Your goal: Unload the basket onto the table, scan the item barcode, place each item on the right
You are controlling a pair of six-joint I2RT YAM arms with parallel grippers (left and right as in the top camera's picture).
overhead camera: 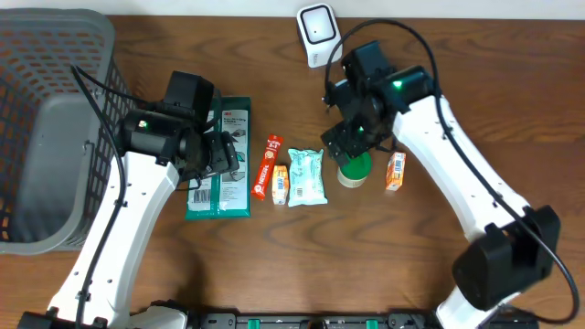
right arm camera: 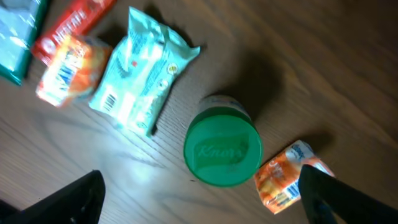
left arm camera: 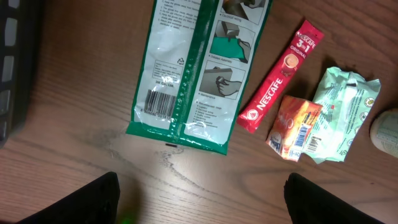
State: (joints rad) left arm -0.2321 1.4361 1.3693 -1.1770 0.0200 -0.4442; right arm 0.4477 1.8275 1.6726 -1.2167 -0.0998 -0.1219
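Closest to the right wrist camera, the right gripper (right arm camera: 200,186) shows its two dark fingers spread wide at the bottom corners, holding nothing. Directly below it stands a jar (right arm camera: 222,152) with a round green lid embossed "Knorr". Just beside the jar lies a crumpled orange sachet (right arm camera: 287,179). On the jar's other side, apart from it, lies a pale green packet (right arm camera: 140,71) with a barcode near one end.

The left gripper (left arm camera: 202,193) is likewise spread wide and empty. It hovers over a flat green-and-white pack (left arm camera: 186,68). That pack shows a barcode, a recycling mark and small instruction pictures. Next to it lies a red stick (left arm camera: 280,78) reading "Nescafé 3in1 Original", touching a small orange pouch (left arm camera: 295,127) with a barcode.

From overhead, the white scanner (overhead camera: 315,26) sits at the table's far edge, well apart from the jar. A grey basket (overhead camera: 50,137) stands beside the left arm.
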